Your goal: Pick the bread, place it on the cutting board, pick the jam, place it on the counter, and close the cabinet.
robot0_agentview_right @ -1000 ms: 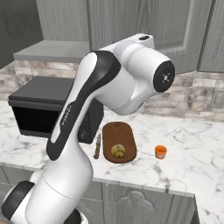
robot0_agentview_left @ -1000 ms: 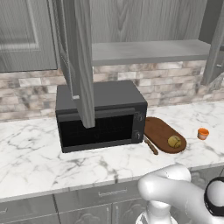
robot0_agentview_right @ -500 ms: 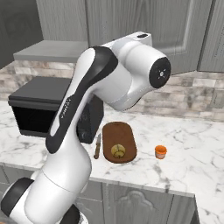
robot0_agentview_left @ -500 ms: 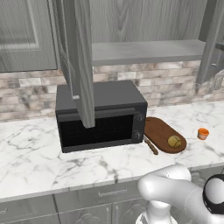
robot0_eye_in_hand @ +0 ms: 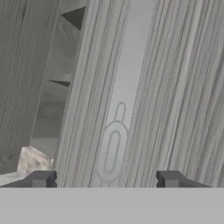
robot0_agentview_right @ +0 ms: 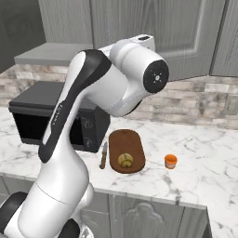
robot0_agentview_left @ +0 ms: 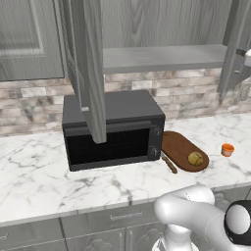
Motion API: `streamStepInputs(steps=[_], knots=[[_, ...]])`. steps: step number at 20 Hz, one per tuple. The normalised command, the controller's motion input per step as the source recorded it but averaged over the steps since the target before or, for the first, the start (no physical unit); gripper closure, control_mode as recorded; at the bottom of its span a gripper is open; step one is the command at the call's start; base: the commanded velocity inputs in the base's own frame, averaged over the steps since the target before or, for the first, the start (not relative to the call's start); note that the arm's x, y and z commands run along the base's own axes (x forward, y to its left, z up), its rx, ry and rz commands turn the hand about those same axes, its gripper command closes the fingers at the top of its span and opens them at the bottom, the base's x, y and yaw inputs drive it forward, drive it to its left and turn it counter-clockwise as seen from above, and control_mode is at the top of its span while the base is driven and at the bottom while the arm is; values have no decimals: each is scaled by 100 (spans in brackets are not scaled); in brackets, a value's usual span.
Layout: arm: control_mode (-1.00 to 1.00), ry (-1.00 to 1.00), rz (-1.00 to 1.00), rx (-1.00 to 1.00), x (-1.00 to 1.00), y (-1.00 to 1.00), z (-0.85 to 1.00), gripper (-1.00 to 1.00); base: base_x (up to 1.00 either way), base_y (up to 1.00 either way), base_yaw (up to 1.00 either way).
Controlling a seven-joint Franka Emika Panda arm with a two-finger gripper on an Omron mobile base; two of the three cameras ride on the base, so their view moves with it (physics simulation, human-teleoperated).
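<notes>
Two of the jobs look done — the bread [robot0_agentview_left: 195, 158] sits at the cutting board's [robot0_agentview_left: 179, 145] front edge, the jam [robot0_agentview_left: 227, 149] on the counter [robot0_agentview_left: 44, 176] near its right end — and the arm has swung up, spread fingers [robot0_eye_in_hand: 39, 180] facing the open cabinet [robot0_eye_in_hand: 131, 78] door.

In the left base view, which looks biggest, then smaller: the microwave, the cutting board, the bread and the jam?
1. microwave
2. cutting board
3. bread and jam: they look alike, too close to rank.

Cabinet [robot0_agentview_left: 147, 54] doors cut off above
</notes>
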Motion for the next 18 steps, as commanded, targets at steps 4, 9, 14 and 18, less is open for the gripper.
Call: streamStepInputs(steps=[4, 9, 14, 18], knots=[[-100, 0, -9, 0, 19, 18, 0, -100, 0, 0, 0], [-100, 0, -7, 3, 29, 2, 0, -100, 0, 0, 0], [-100, 0, -6, 3, 33, 0, 0, -100, 0, 0, 0], [-100, 0, -6, 2, 33, 0, 0, -100, 0, 0, 0]])
